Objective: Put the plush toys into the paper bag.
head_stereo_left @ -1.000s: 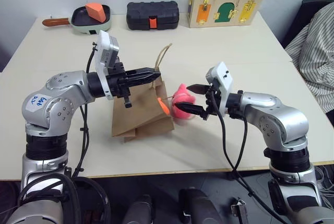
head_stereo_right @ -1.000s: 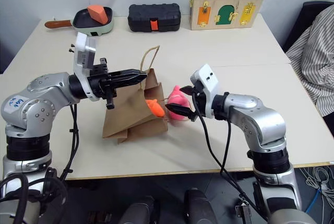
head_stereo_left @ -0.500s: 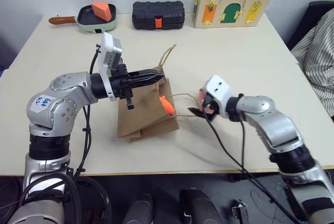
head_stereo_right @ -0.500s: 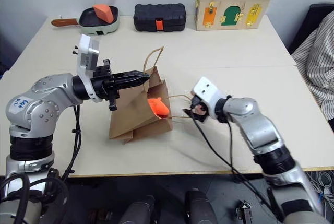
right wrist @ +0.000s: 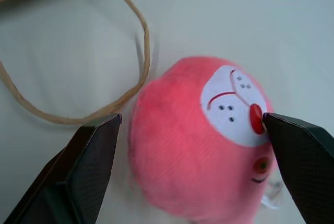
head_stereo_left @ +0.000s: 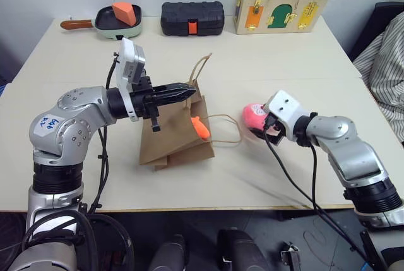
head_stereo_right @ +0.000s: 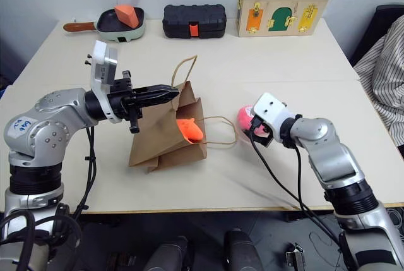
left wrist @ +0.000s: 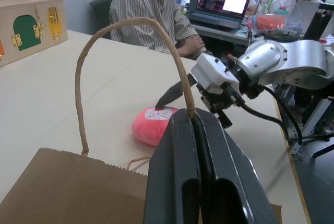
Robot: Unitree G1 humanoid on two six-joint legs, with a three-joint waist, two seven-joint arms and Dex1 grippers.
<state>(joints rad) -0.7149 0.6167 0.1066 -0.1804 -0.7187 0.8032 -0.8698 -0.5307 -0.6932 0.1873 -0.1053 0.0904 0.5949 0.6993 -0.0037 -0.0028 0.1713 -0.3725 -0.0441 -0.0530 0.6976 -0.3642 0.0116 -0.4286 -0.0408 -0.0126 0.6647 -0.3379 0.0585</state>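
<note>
Right gripper [right wrist: 190, 130] wide open around the pink toy [right wrist: 201, 140], one finger to each side, nothing gripped. A second back, up near the bag's mouth with the pink toy beyond the fingertips; now lower, above the table [head_stereo_left: 297, 50], well off to the right of the bag [head_stereo_left: 177, 135], the toy lying loose just beside the bag's slack lower handle [head_stereo_right: 218, 133]. Reads as a drop or a missed insertion, so the pink toy needs re-gripping and carrying back. Left gripper [head_stereo_left: 189, 88] shut on the upper handle [left wrist: 130, 23], unmoved, holding the mouth up and open toward the right. Orange toy [head_stereo_right: 189, 129] at the mouth, partly inside. By that reckoning, about half the task remaining.
</note>
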